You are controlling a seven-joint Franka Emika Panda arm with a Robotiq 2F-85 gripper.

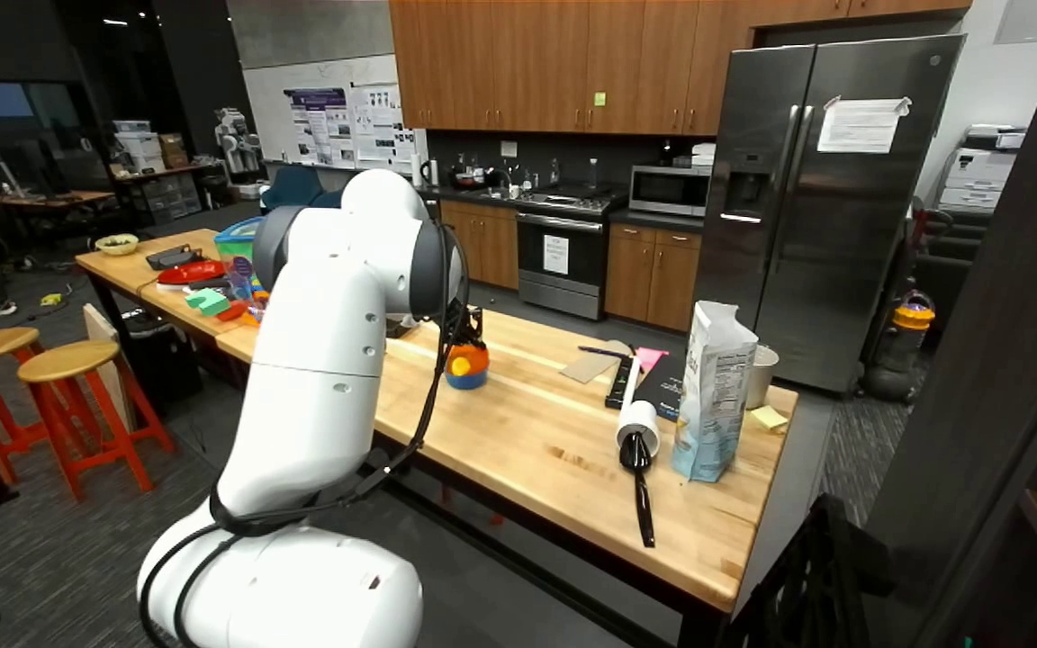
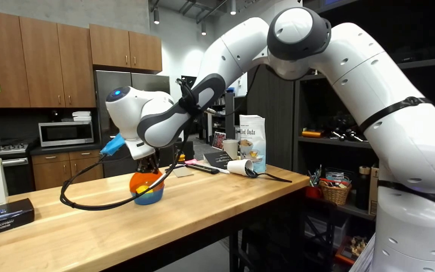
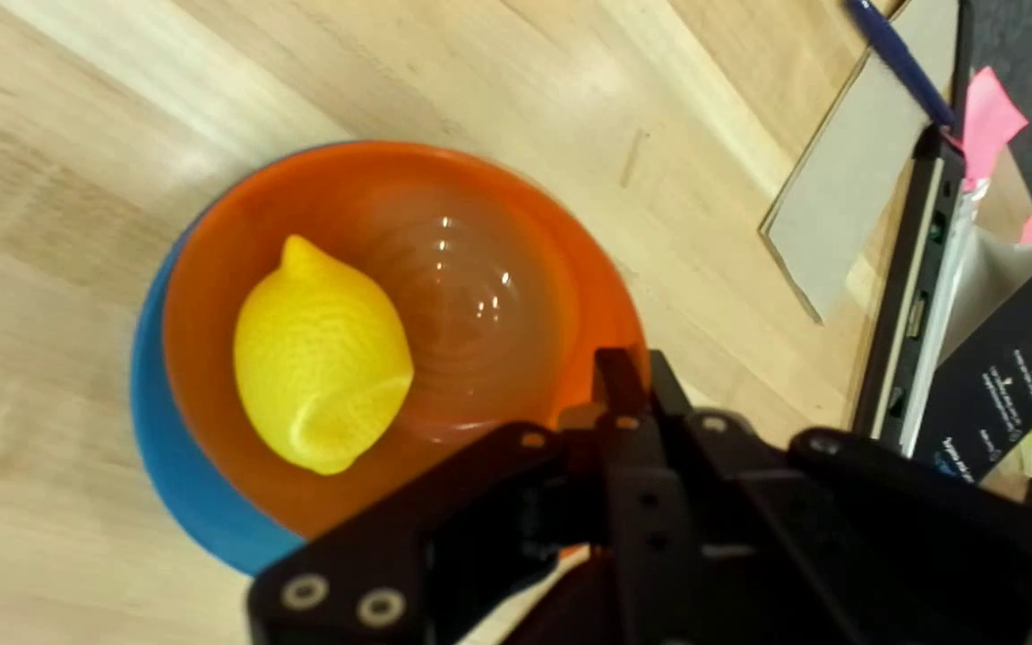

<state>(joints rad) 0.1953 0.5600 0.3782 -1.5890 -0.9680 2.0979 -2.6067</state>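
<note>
My gripper (image 3: 641, 365) is shut on the rim of an orange bowl (image 3: 453, 193), one finger inside the wall and one outside. The orange bowl sits in or just over a blue bowl (image 3: 180, 466), shifted to one side. A yellow lemon (image 3: 323, 358) lies inside the orange bowl. In both exterior views the gripper (image 1: 467, 326) (image 2: 148, 165) points down at the raised edge of the orange bowl (image 1: 473, 358) (image 2: 136, 181), which looks tilted above the blue bowl (image 1: 466, 381) (image 2: 149, 198). The contact between the two bowls is hidden.
On the wooden table (image 1: 518, 423) are grey cardboard (image 1: 592, 363), a pen (image 1: 602, 351), a black strip-like item (image 1: 619, 382), a black box (image 1: 662, 387), a tipped white cup (image 1: 638, 423) with a black utensil (image 1: 643, 504), and an oats bag (image 1: 715, 396). A cable (image 2: 100, 207) hangs by the bowls.
</note>
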